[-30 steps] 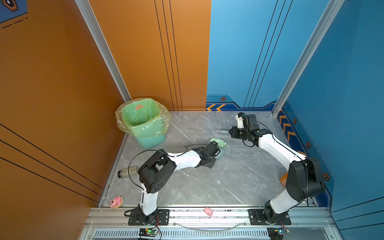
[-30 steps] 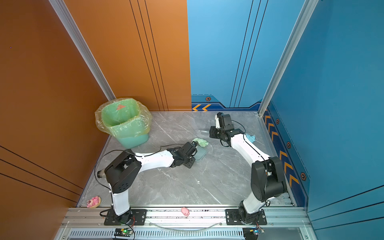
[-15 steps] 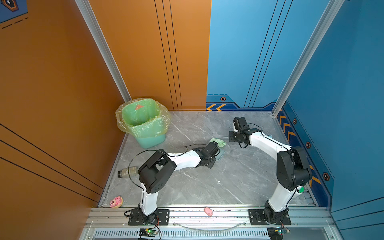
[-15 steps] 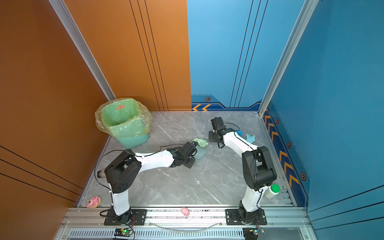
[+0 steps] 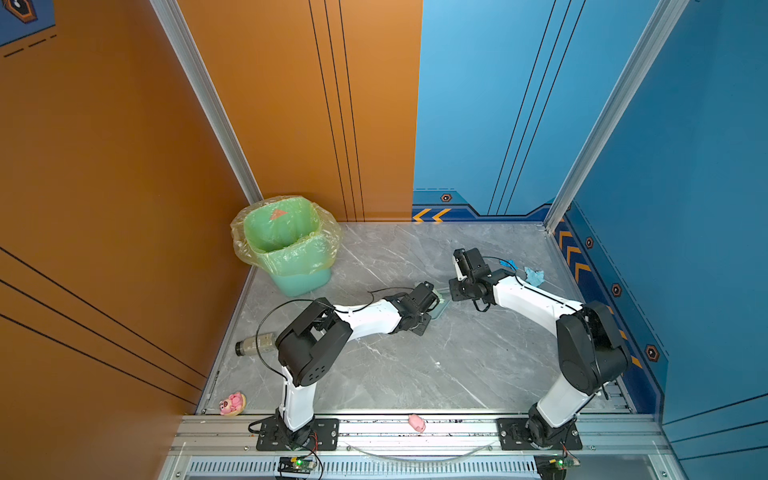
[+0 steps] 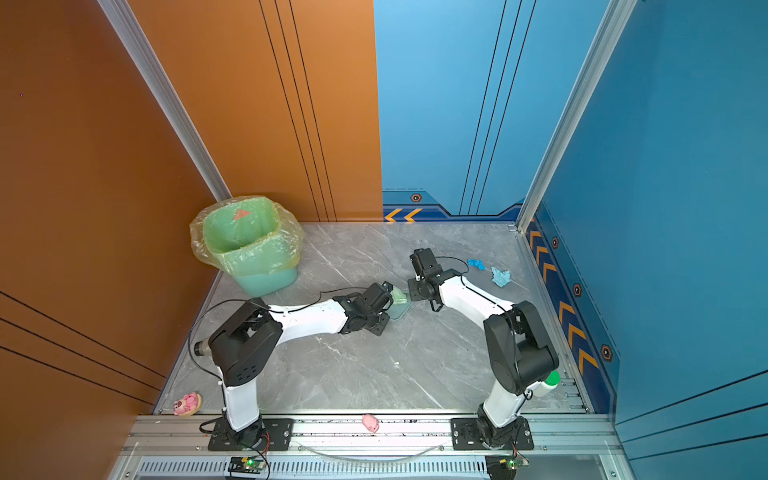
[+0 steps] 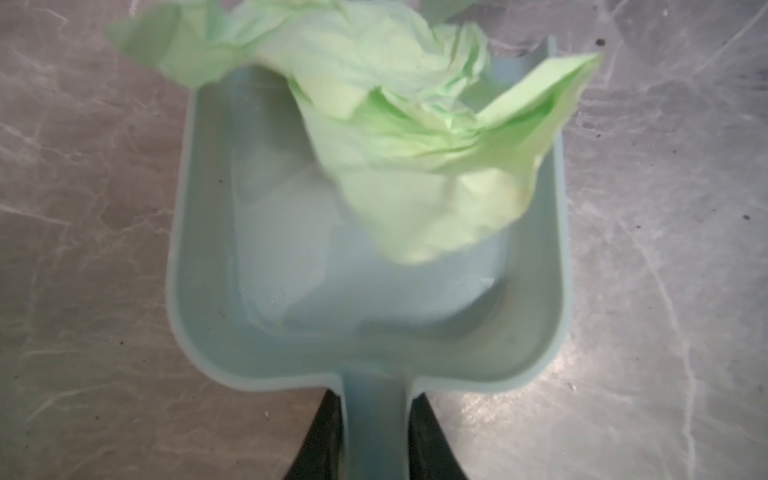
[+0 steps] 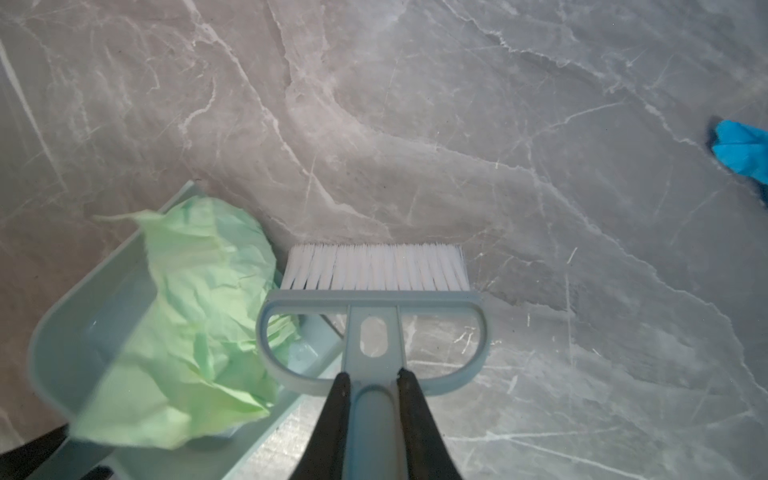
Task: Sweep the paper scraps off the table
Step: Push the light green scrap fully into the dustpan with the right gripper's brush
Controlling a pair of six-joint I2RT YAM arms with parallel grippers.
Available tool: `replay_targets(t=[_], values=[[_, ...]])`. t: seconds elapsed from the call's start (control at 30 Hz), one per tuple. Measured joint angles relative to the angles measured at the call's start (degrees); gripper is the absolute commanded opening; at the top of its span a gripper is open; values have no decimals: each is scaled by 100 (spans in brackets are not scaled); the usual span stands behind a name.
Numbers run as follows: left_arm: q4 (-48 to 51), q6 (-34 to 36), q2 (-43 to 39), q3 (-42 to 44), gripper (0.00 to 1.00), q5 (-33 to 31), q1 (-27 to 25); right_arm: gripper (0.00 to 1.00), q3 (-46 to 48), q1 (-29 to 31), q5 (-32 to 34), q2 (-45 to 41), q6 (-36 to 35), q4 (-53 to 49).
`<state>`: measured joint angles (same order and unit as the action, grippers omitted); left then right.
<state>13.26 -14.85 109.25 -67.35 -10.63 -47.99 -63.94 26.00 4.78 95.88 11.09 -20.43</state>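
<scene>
My left gripper is shut on the handle of a grey-blue dustpan that lies flat on the table. A crumpled pale green paper scrap sits half in the pan's mouth, blurred. My right gripper is shut on the handle of a matching brush, whose white bristles stand at the pan's open edge beside the green scrap. In both top views the two wrists meet mid-table over the dustpan. A blue scrap and a light blue scrap lie behind the right arm.
A green bin with a plastic liner stands at the back left, an orange scrap inside it. A bottle lies by the left edge. A pink toy and a small pink pig sit at the front.
My right arm has swung left and down, bringing the brush from the back of the table to the dustpan's mouth. The left arm and pan have stayed put.
</scene>
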Motion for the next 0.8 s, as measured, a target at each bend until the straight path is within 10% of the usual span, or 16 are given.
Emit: replay_targets(t=[0.8], values=[[-776, -197, -221, 579, 0, 17, 120, 0, 251, 146, -59, -1023, -339, -247]])
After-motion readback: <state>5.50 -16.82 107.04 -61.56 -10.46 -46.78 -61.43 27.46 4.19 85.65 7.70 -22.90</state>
